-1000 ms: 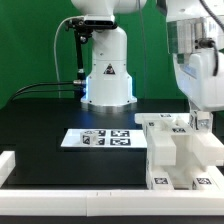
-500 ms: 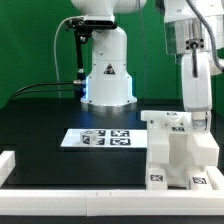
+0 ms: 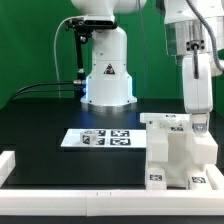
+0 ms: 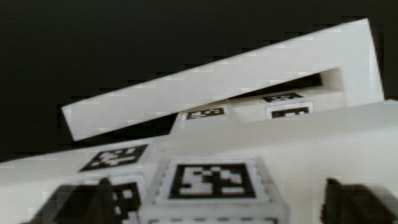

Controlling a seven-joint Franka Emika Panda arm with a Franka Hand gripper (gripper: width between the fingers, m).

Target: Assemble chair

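Fingers (image 4: 210, 205) spread wide above chunky matte-white plastic chair (image 3: 183, 152), gripping nothing
Hovered over tagged top block so part could rest seated; stood on black worktop (image 3: 45, 125) at exterior view's right, beside flat white marker board (image 3: 96, 137)

The blocky, stepped white plastic chair (image 3: 180, 152) looks matt and smooth, its faces carrying small black-and-white square tags that seem printed and flat (paper or sticker, hard to tell). The black worktop (image 3: 45, 115) is dull, without glare. The thin flat white marker board (image 3: 98, 138) looks matt. The arm's white shell (image 3: 195, 55) is glossy moulded plastic. The dark fingers (image 4: 361, 203) of the pincer (image 4: 226, 205) look matt, rubbery.
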